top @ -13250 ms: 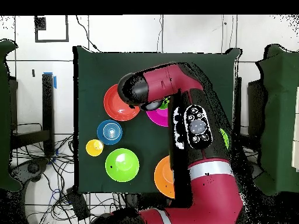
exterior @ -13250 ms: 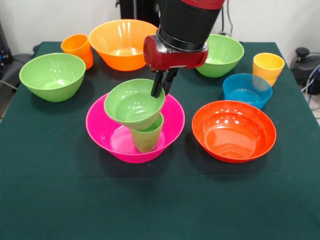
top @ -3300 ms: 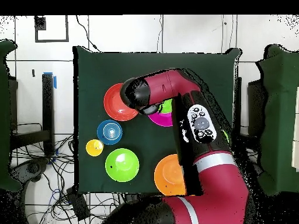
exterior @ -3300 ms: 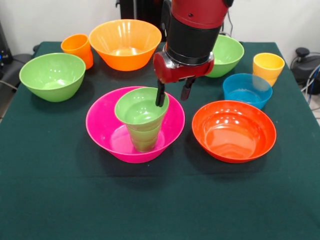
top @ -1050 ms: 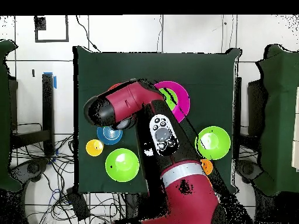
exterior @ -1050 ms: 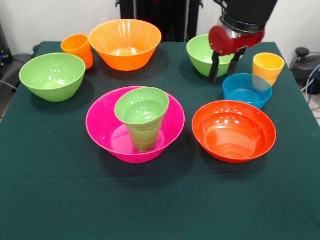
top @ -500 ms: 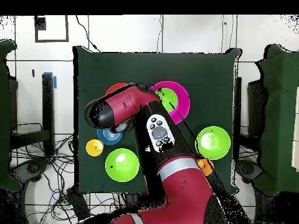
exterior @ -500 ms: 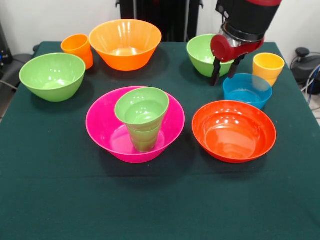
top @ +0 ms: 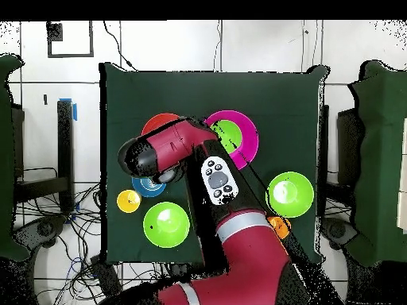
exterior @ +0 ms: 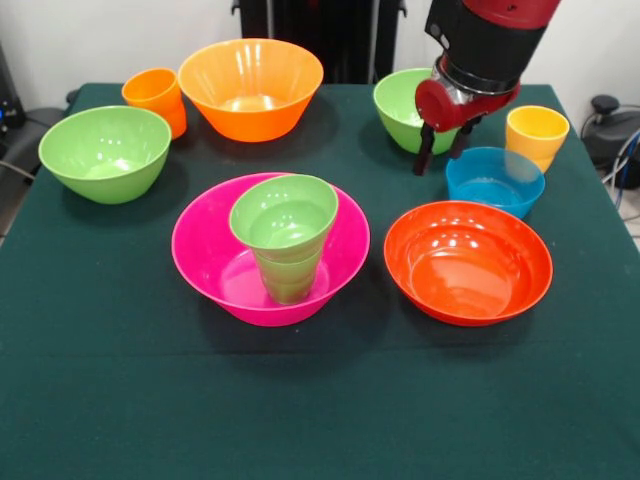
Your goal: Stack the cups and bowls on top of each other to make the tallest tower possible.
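The tower stands mid-table: a large pink bowl (exterior: 205, 255) holds a green cup (exterior: 290, 278), and a small green bowl (exterior: 283, 212) sits level on that cup. My gripper (exterior: 440, 157) hangs open and empty at the back right, between a light green bowl (exterior: 405, 100) and the translucent blue bowl (exterior: 495, 180), just left of the blue bowl's rim. A yellow-orange cup (exterior: 537, 130) stands right of it. In the overhead view the arm (top: 147, 157) hides the gripper and covers part of the blue bowl (top: 145, 188).
A red-orange bowl (exterior: 468, 260) lies at the front right. An orange bowl (exterior: 250, 85), an orange cup (exterior: 155, 97) and another light green bowl (exterior: 105, 150) stand at the back left. The green cloth's near half (exterior: 300, 400) holds nothing.
The gripper let go of the small green bowl on the cup and swung right to the blue bowl. Over the last half second it only shifted slightly left.
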`<state>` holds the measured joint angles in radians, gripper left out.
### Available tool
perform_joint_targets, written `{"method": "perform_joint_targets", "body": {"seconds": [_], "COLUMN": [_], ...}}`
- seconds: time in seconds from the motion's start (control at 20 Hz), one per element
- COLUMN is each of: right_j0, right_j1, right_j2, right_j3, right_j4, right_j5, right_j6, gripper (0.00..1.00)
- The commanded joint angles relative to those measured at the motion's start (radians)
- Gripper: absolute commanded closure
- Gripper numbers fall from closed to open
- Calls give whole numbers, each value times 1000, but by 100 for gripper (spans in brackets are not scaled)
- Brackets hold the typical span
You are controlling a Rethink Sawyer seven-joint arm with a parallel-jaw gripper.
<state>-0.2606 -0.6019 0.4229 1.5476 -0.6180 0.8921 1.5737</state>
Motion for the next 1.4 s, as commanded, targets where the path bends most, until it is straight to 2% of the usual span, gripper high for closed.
{"method": "perform_joint_targets", "body": {"seconds": [0.05,0.25,0.45,0.8,1.1,1.4], "right_j0": [18,26,20,-10,-17,-36], "right_j1": [-61,-58,-38,-24,26,32], "right_j2": [-47,-63,-70,-28,-2,26], "right_j3": [67,90,104,144,127,141], "right_j4": [24,25,18,-15,-27,-27], "right_j5": [55,50,50,84,117,143], "right_j6": [71,79,42,-144,-209,-264], "gripper": [0,0,0,0,0,0]}}
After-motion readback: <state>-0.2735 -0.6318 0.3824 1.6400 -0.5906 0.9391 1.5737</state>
